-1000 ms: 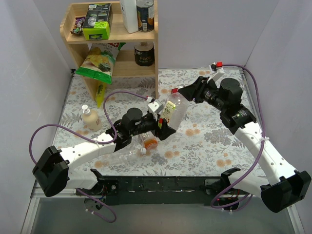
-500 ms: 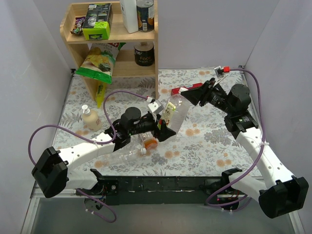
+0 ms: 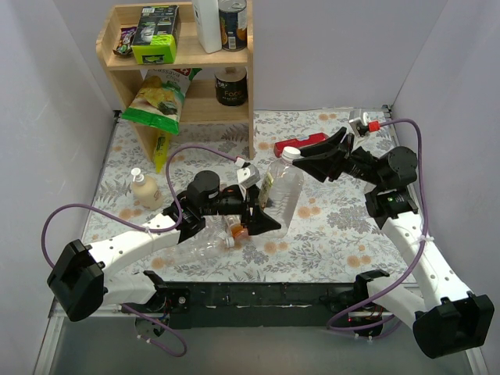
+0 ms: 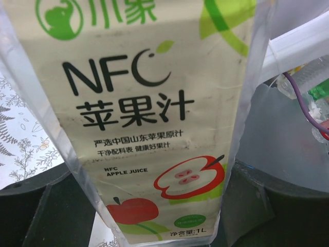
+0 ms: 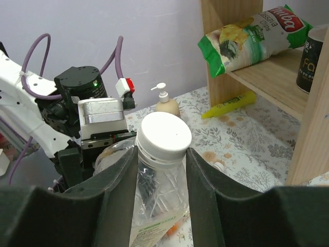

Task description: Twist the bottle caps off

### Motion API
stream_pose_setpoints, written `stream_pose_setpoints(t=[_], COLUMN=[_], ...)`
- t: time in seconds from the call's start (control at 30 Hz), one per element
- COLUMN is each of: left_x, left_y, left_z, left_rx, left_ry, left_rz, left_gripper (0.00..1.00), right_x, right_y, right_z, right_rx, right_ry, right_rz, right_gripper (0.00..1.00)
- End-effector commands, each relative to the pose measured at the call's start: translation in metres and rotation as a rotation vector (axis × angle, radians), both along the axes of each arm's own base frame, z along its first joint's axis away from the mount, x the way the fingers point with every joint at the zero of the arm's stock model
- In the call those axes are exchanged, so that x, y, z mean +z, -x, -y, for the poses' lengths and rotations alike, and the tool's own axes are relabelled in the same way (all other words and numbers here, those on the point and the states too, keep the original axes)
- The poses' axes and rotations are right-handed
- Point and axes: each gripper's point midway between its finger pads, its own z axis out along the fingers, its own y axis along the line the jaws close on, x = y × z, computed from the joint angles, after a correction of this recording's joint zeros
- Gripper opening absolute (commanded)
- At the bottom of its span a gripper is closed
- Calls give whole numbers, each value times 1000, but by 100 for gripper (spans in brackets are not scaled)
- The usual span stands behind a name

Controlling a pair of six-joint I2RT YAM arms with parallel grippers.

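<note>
A clear bottle [image 3: 280, 195] with an apple-juice label [image 4: 149, 118] stands nearly upright above the flowered cloth. My left gripper [image 3: 262, 212] is shut on its lower body, and the label fills the space between its fingers [image 4: 46, 206]. The bottle's white cap [image 3: 291, 151] [image 5: 163, 135] sits between the dark fingers [image 5: 121, 190] of my right gripper [image 3: 301, 155]. Those jaws press on both sides of the cap. A second clear bottle [image 3: 205, 250] lies on the cloth under my left arm. Beside it lies a bottle with orange liquid [image 3: 239, 229].
A wooden shelf [image 3: 250, 94] stands at the back left with a chips bag [image 3: 156, 98], dark tins [image 3: 231, 84], a green box [image 3: 156, 35] and a white container [image 3: 207, 23]. A beige pump dispenser [image 3: 144, 189] stands on the cloth at the left.
The held bottle has come nearer and stands more upright. My right arm has swung to the right, its gripper staying at the bottle top, and its jaws have narrowed onto the cap.
</note>
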Motion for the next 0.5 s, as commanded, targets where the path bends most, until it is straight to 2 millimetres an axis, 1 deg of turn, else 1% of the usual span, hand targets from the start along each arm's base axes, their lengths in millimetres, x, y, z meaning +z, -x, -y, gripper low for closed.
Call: stream_pose_setpoints(t=[0.0, 0.07, 0.1, 0.13, 0.2, 0.23, 0.33, 0.43, 0.47], left_x=[35, 33, 32, 31, 23, 22, 15, 13, 11], left_y=[22, 11, 0, -6, -22, -25, -38, -48, -51], left_z=[5, 4, 3, 2, 0, 0, -1, -5, -7], left_rx=[-110, -43, 24, 64, 151, 168, 232, 306, 325], left_ry=[95, 81, 74, 67, 39, 32, 0, -10, -18], left_rz=[119, 118, 120, 120, 113, 114, 87, 79, 79], left_gripper=[21, 21, 21, 21, 21, 21, 21, 21, 21], right_x=[-11, -12, -16, -17, -14, -13, -10, -3, -5], right_y=[-4, -11, -16, -19, -24, -24, -25, -34, -43], right_z=[-1, 2, 4, 5, 6, 7, 9, 17, 25], right_rx=[0, -40, -67, -82, -106, -110, -132, -226, -303], right_ry=[39, 43, 50, 52, 48, 48, 38, 21, 13], right_rz=[6, -17, -40, -52, -61, -64, -70, -83, -119], right_gripper=[1, 3, 11, 29, 48, 62, 71, 72, 72])
